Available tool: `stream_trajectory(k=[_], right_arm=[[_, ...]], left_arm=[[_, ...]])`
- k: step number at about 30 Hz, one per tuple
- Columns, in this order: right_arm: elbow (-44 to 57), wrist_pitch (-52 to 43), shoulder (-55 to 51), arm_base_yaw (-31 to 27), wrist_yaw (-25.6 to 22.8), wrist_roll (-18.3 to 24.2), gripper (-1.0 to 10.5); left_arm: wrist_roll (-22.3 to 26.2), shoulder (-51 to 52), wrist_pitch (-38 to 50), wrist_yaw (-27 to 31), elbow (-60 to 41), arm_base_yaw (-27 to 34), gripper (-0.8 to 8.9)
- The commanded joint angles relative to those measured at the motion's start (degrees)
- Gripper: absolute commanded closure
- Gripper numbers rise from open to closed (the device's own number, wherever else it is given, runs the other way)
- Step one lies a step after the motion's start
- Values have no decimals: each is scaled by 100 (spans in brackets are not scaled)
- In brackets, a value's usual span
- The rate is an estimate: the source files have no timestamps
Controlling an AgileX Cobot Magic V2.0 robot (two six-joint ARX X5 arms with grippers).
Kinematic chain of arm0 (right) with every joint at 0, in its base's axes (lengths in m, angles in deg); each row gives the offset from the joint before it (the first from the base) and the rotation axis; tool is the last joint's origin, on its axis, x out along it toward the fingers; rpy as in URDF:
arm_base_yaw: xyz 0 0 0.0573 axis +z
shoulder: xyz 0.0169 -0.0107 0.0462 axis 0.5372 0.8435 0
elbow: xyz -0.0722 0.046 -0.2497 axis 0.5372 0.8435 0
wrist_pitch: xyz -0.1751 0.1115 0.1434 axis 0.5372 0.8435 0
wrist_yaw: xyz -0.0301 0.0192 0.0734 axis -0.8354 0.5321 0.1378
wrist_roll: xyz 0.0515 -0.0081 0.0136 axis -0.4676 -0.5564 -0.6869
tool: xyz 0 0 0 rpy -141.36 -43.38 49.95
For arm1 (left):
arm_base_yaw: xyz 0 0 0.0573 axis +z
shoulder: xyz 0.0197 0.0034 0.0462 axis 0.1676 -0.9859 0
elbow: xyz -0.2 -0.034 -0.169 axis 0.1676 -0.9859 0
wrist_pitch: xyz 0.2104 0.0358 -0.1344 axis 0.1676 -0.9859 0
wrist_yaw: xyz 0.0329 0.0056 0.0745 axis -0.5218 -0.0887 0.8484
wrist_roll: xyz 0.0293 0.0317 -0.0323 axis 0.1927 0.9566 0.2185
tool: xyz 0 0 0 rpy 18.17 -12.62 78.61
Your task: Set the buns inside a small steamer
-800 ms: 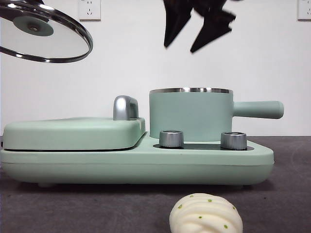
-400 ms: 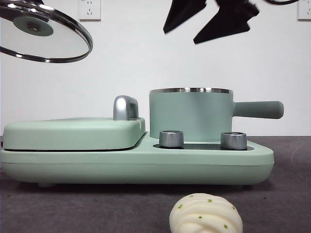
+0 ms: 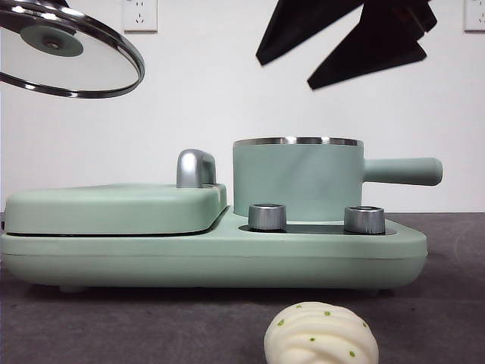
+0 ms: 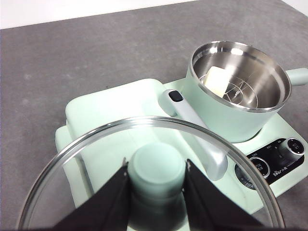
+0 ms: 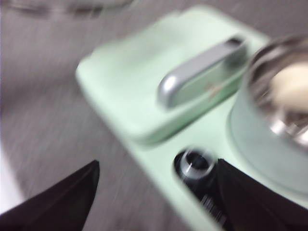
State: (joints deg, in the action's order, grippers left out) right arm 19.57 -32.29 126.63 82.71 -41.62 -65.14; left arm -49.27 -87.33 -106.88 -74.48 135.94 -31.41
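Table (image 3: 455,318): dark grey, matte, finely speckled surface. Behind it a plain white wall (image 3: 197,98) with white sockets high up.

Breakfast cooker base (image 3: 212,258): long, low, mint-green, smooth satin shell with rounded corners. Flat griddle cover (image 3: 114,206) on one half, same mint, with a chrome arched handle (image 3: 195,167). Two knurled steel knobs (image 3: 267,216) on a black control strip.

Small steamer (image 3: 297,178): round mint pot, polished steel rim, straight green side handle, seated on the base beside the griddle cover. Lidless. Steel interior, shiny, with a wire rack; plain bun (image 4: 216,81), pale cream and smooth, lies inside against the wall.

Glass lid (image 3: 72,49): clear, steel-banded, held tilted high above the griddle end. Left gripper (image 4: 157,185) clamped on its green knob.

Right gripper (image 3: 341,45): black wedge jaws spread apart, empty, high above the steamer.

Twisted bun (image 3: 320,334): cream-white, ridged, green-specked, on the table in front of the base.
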Motion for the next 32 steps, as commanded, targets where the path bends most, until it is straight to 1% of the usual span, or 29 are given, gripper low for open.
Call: stream_trajectory(k=[1, 4, 6, 10, 13, 17, 25, 32], right_arm=[[-2, 369, 57, 269, -4, 170, 559], [55, 621, 57, 492, -4, 249, 559], [107, 782, 57, 599, -4, 387, 559], [293, 841, 83, 778, -7, 636, 559], [472, 820, 177, 876, -22, 748, 559], [691, 726, 402, 949, -24, 782, 559], [804, 162, 1226, 1091, -28, 782, 558], [802, -153, 1985, 1088, -186, 767, 561]], left_arm=[[85, -7, 146, 9, 107, -15, 799], [105, -9, 146, 9, 107, -15, 799], [107, -9, 146, 9, 107, -15, 799], [107, -9, 146, 7, 107, -15, 799], [107, -9, 146, 9, 107, -15, 799], [107, -9, 146, 7, 107, -15, 799], [103, -9, 146, 9, 107, -15, 799], [101, -9, 129, 9, 107, -15, 799]])
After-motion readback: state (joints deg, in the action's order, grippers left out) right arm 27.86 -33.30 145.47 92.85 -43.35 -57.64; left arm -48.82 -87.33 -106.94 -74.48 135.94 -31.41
